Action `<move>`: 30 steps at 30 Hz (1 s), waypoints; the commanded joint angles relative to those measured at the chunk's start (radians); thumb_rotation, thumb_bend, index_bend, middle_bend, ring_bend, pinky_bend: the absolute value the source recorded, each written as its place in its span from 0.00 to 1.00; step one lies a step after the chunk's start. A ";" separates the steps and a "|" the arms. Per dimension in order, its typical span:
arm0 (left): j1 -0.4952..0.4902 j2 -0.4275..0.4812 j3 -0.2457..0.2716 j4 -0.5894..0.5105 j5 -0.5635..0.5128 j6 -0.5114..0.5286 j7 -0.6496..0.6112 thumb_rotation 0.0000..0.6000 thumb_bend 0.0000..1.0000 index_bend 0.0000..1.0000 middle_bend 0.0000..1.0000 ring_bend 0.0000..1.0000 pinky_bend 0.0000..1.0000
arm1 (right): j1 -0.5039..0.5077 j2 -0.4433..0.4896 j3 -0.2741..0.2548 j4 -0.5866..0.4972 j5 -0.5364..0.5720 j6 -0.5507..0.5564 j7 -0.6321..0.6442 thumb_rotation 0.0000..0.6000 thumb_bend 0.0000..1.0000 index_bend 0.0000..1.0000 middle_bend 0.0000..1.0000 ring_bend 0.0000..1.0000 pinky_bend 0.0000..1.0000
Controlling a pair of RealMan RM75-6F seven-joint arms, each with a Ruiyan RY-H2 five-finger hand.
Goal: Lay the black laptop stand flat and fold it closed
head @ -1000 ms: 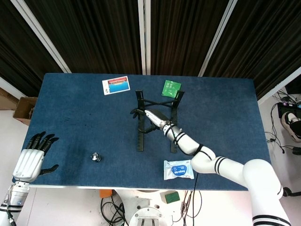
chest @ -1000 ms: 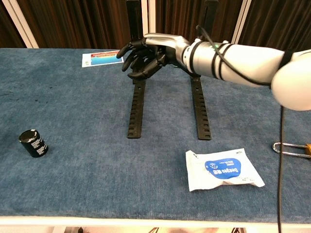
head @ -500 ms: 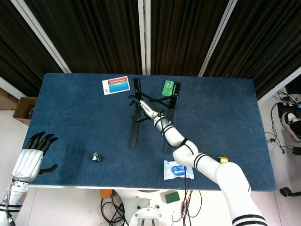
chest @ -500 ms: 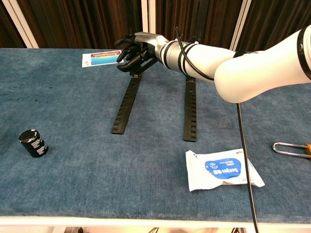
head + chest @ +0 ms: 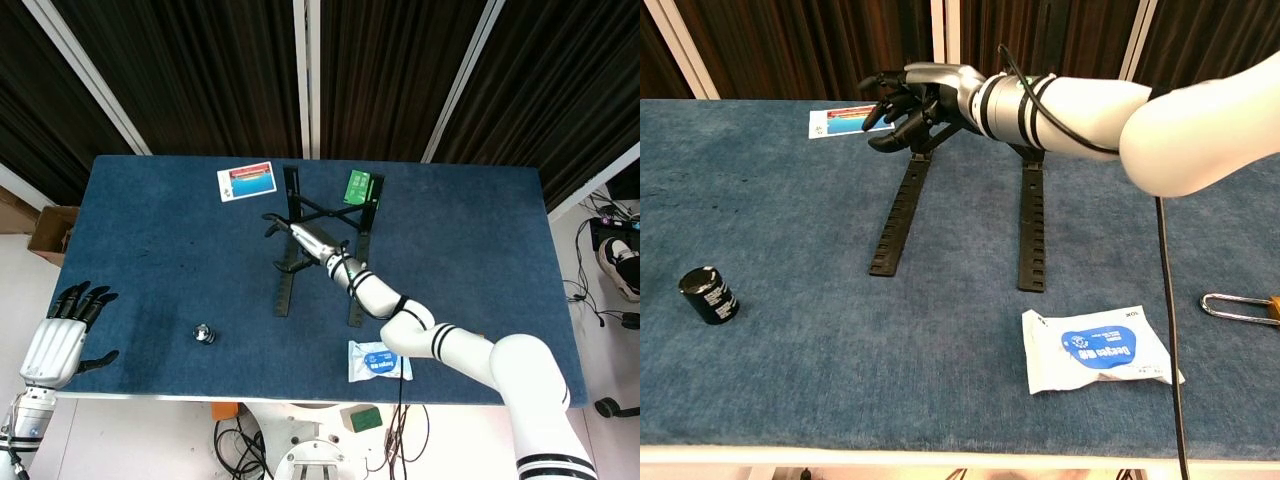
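Chest view, front to back: the white wet wipe pack (image 5: 1099, 349) lies near the front edge of the tabletop (image 5: 790, 250), toward the right, and a little black can (image 5: 708, 295) stands toward the front left. A padlock shackle (image 5: 1238, 305) pokes in at the right edge. Mid-tabletop is the black laptop stand (image 5: 1030, 225), its two notched legs flat on the blue cloth and running toward the far edge, where the upright back part rises. The right hand (image 5: 908, 107) hovers over the far end of the left leg, fingers spread and loosely curled, holding nothing as far as I can see. Behind it, a photo card (image 5: 840, 121) and a green packet (image 5: 361, 186) lie by the far edge. In the head view, the left hand (image 5: 62, 338) hangs off the front-left corner, fingers apart, empty.
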 commanded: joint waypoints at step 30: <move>0.010 0.002 0.002 0.023 0.031 0.032 -0.026 1.00 0.09 0.18 0.15 0.04 0.10 | -0.289 0.412 -0.071 -0.586 -0.122 0.438 -0.231 1.00 0.33 0.08 0.24 0.07 0.12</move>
